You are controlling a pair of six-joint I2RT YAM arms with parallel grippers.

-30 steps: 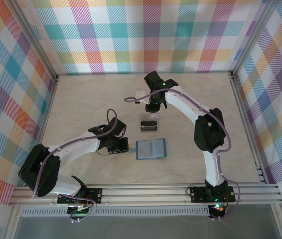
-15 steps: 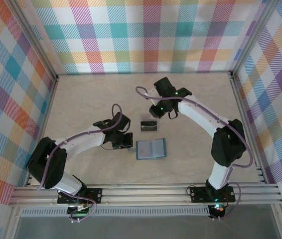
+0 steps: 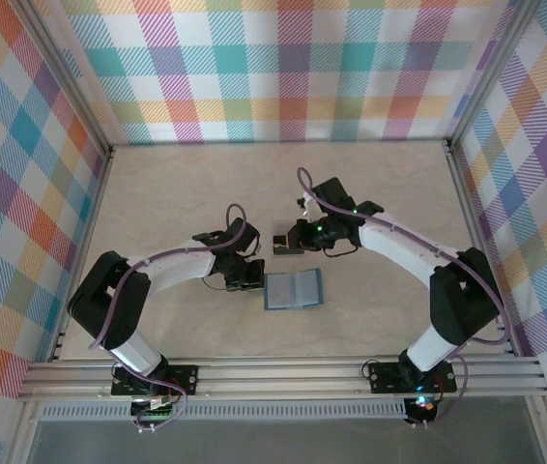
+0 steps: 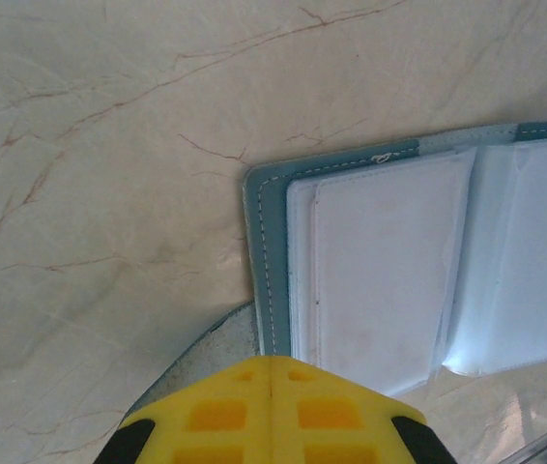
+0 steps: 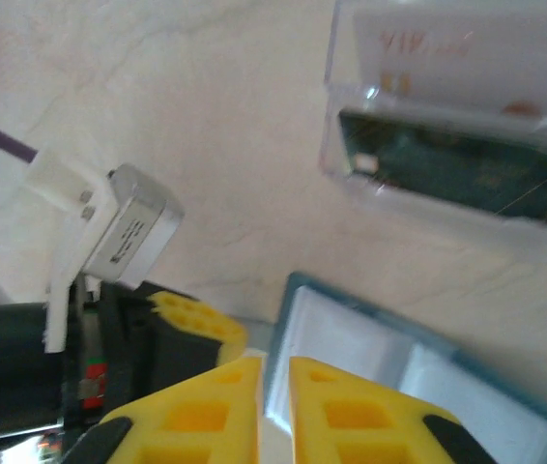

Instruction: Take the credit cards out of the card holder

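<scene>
The card holder (image 3: 293,288) lies open and flat, teal rim around pale inner pockets (image 4: 380,261); its upper left corner is seen past my right fingers (image 5: 399,372). The credit cards (image 3: 281,244) lie just beyond it, a dark one with a pale one beside it (image 5: 447,164). My left gripper (image 3: 250,275) is shut, its tips (image 4: 272,360) at the holder's left edge, over the grey side tab (image 4: 191,362). My right gripper (image 3: 301,238) hovers by the cards, its tips (image 5: 273,362) a narrow gap apart with nothing between them.
Marbled beige tabletop (image 3: 177,203) stretches all around. Plaid walls and metal frame rails (image 3: 283,372) enclose it. My left gripper's yellow finger (image 5: 201,324) and its wrist hardware (image 5: 124,227) sit close to my right fingers.
My right arm has swung from the back of the table toward me, down to the cards. My left gripper has slid right to the card holder's left edge. The cards and holder have stayed put.
</scene>
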